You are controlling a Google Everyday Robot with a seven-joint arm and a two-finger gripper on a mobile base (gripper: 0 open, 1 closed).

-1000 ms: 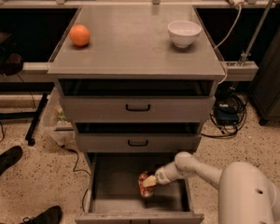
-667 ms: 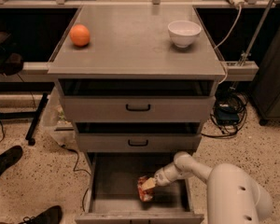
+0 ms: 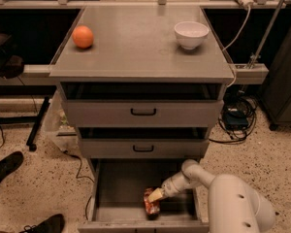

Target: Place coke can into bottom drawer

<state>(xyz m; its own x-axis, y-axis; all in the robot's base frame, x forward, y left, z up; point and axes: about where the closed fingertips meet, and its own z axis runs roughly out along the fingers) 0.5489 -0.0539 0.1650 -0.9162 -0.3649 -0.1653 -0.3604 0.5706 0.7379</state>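
The grey cabinet's bottom drawer (image 3: 121, 183) stands pulled open and shows its plain grey tray floor. The coke can (image 3: 151, 204), red and white, sits on that floor near the front middle. My gripper (image 3: 156, 195) reaches down into the drawer from the right on a white arm, and its pale tip is right at the top of the can, touching or almost touching it. The can's upper part is partly hidden by the gripper.
An orange (image 3: 82, 36) and a white bowl (image 3: 191, 34) sit on the cabinet top. Two shallower drawers with black handles (image 3: 143, 112) are above the open one. Shoes (image 3: 5, 165) lie on the floor at left; cables (image 3: 235, 118) at right.
The arm has shifted slightly and the can sits a little lower toward the drawer's front. The rest of the scene is the same.
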